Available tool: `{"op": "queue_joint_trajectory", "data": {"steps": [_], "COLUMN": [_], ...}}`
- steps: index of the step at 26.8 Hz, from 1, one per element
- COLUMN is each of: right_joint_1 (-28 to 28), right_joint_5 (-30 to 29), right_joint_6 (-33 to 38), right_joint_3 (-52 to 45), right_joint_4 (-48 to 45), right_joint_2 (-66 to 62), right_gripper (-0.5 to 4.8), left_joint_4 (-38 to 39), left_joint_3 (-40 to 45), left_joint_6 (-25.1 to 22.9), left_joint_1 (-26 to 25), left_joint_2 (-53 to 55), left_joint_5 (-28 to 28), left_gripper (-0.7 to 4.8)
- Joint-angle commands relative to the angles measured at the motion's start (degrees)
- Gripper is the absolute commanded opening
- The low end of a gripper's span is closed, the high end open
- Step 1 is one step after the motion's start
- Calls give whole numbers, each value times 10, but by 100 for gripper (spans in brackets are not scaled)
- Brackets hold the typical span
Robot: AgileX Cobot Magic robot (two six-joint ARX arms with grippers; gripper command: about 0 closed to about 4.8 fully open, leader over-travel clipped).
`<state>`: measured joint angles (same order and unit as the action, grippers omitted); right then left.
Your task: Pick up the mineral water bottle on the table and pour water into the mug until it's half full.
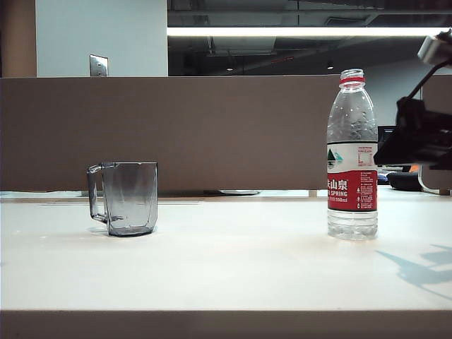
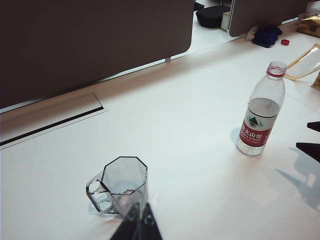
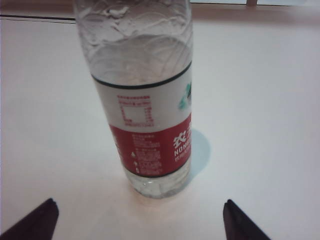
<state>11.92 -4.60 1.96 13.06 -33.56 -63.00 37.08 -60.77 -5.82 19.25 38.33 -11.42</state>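
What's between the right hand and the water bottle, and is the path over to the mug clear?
Nothing visible. The right hand is open, its fingertips spread just short of the mineral water bottle, with only bare table between them. Between the bottle and the mug lies only open tabletop. The left hand is held high, well away from the mug.

Red label band of the mineral water bottle [image 1: 352, 157] — "SPRING" beneath white Chinese characters

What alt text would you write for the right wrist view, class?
A tall clear plastic mineral water bottle with a white-and-red label stands upright on the off-white table, uncapped top out of frame. The right hand is open just short of it, dark fingertips apart, touching nothing.
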Motion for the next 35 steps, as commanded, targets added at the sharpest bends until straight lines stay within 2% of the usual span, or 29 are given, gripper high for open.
{"op": "queue_joint_trajectory", "data": {"steps": [1, 3, 8, 22, 35], "right_joint_1": [0, 0, 0, 0, 0], "right_joint_5": [-19, -20, -22, -21, -16], "right_joint_6": [2, 2, 26, 26, 26], "right_joint_3": [1, 5, 37, 127, 148], "right_joint_4": [-108, -171, -220, -221, -224], "right_joint_2": [-73, -132, -209, -305, -346], "right_gripper": [479, 479, 479, 479, 479], "left_joint_4": [-8, -8, -7, -7, -7], "left_joint_3": [-3, -3, -3, -3, -3], "left_joint_6": [-2, -2, -2, -2, -2], "left_joint_1": [0, 0, 0, 0, 0], "left_joint_2": [-1, -1, -1, -1, -1], "left_joint_5": [1, 1, 1, 3, 3], "left_gripper": [-5, -5, -5, -5, -5]}}
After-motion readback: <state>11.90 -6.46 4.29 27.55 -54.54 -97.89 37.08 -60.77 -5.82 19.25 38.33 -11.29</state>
